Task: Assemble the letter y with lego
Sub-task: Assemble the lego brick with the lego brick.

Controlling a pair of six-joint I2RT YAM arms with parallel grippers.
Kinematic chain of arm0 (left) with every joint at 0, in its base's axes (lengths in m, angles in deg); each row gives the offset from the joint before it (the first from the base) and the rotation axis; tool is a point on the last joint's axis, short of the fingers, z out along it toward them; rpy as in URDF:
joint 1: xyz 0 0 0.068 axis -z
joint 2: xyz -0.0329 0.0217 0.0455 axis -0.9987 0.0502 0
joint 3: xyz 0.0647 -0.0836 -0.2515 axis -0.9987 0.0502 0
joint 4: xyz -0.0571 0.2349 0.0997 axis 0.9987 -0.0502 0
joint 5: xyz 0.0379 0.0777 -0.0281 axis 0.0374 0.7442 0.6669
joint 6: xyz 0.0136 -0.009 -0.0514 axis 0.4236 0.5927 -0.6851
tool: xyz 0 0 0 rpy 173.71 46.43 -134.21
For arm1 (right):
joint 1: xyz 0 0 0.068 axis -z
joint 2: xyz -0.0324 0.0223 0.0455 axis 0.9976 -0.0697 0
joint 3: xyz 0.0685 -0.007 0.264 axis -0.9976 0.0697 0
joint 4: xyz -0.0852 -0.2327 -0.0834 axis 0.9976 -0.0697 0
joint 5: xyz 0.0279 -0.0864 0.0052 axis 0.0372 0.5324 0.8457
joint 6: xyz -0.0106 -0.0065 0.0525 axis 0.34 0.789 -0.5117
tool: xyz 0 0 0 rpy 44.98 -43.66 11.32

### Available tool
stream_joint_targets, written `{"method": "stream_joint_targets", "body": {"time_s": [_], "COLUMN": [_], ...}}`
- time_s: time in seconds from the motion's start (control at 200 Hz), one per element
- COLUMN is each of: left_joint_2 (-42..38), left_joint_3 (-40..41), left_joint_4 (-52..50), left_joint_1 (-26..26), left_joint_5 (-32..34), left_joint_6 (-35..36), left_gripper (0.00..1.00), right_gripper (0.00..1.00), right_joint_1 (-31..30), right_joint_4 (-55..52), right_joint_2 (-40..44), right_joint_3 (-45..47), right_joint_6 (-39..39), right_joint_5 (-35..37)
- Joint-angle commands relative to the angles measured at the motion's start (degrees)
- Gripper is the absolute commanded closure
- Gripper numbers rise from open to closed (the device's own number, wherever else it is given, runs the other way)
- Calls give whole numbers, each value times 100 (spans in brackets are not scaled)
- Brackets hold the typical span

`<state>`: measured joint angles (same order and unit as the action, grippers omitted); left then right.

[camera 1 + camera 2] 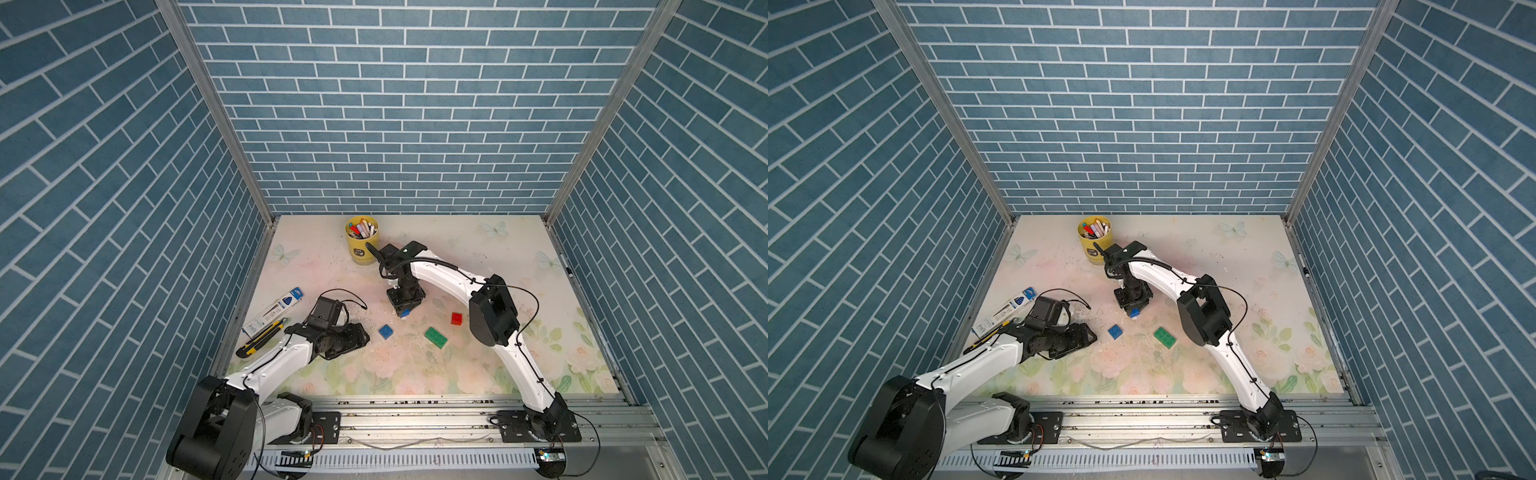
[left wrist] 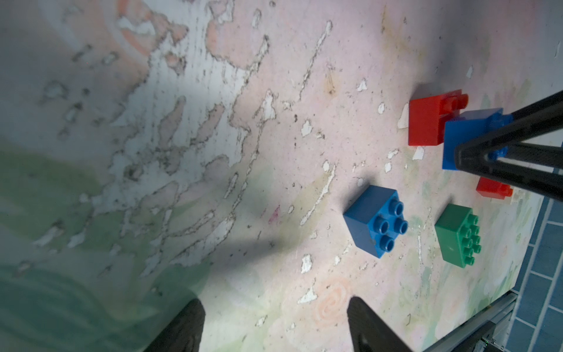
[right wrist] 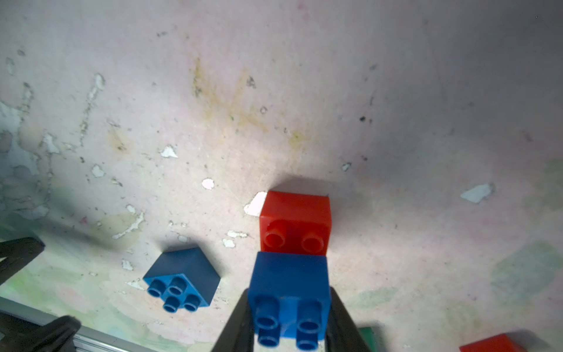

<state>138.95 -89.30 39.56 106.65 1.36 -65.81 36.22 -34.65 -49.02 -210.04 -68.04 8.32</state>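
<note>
Blue brick (image 3: 289, 283) sits clamped in your right gripper (image 3: 289, 307), overlapping the red brick (image 3: 295, 213); your left gripper (image 2: 274, 323) hangs mostly open, empty. You're likely joining these two, so press straight down next.

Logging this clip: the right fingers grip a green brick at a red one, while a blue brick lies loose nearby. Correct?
No, one slip: the held brick is blue, not green. The right wrist view shows it between the right fingers, at the red brick, the loose blue brick nearby.
</note>
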Motion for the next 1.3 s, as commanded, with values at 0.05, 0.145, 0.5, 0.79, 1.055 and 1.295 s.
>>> {"method": "stream_joint_targets", "body": {"time_s": [0.05,0.145,0.5,0.79,1.055,1.295], "left_joint_2": [-11,5,-26,-5,-45,-25], "left_joint_3": [-15,-13,-15,-20,-49,-85], "left_joint_4": [-174,-182,-218,-200,-269,-292], "left_joint_1": [33,33,33,38,42,95], "left_joint_5": [177,194,229,238,255,249], "left_joint_6": [99,100,111,123,132,134], "left_gripper": [23,23,23,23,23,23], "right_gripper": [75,76,77,77,76,75], "right_joint_1": [-107,-157,-190,-52,178,483], "right_joint_4": [-31,31,121,6,-145,-30], "right_joint_2": [-726,-735,-668,-928,-662,39], "right_joint_3": [311,325,395,66,-251,244], "right_joint_6": [210,58,-412,-247,-108,-7], "right_joint_5": [79,3,62,103,238,574]}}
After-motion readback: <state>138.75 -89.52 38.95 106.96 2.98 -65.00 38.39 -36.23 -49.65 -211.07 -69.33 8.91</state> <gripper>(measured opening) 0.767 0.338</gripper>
